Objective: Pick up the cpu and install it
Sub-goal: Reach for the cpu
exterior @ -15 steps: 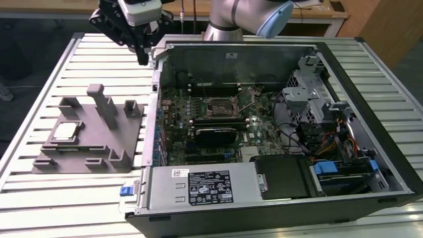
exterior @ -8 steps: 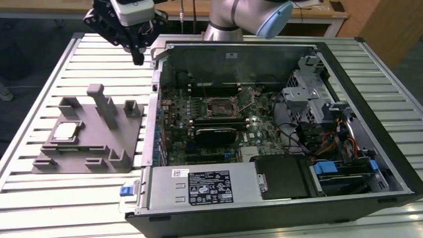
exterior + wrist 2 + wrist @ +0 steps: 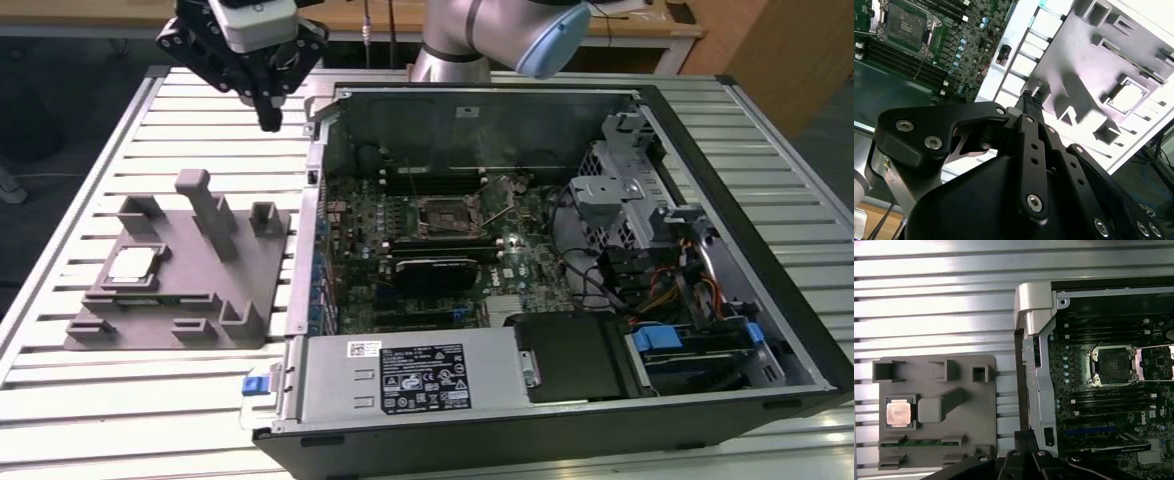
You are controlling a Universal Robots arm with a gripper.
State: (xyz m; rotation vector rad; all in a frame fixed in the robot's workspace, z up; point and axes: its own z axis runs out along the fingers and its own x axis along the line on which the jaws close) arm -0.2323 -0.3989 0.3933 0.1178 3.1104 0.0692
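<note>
Ext view gives the big layout: gripper [image 3: 271, 118] hangs high over the slatted table [image 3: 134, 400], by the far corner of the open pc case [image 3: 534, 440] on the ext view's left side of it. It's well apart from the grey fixture [image 3: 200, 290], touching nothing.

First wrist view gives the straight-down look: fixture [image 3: 969, 390] pockets and socket [image 3: 1114, 365] are both readable, with the case wall between them. Second wrist view is oblique, mostly black linkage, with the fixture [image 3: 1074, 95] and mobo beyond the tips.

Fingers: in both wrist views the tips [image 3: 1025, 436] [image 3: 1030, 100] sit pressed together, no gap and nothing held. Ext view agrees, since the fingers converge to one point.

Cpu [image 3: 130, 265]: lies flat in a square pocket of the fixture, metal top up. It looks silvery in ext view and has a warm tint in the first wrist view [image 3: 898, 413]. In the second wrist view it's a pale square in its frame [image 3: 1128, 95]. Gripper is nowhere near it.

Other fixture slots:
- A green strip [image 3: 919, 442] lies in a long slot just beside the cpu pocket.
- The rest is posts and open brackets.

Case contents:
- Mobo [image 3: 534, 260] lies flat on the floor.
- Socket [image 3: 447, 213] is mid-board, no chip in it, with its metal frame swung open beside it.
- Psu [image 3: 400, 375] sits along the near edge.
- Drive cage [image 3: 621, 190] and loose cables [image 3: 641, 285] are on the ext view's right.
</note>
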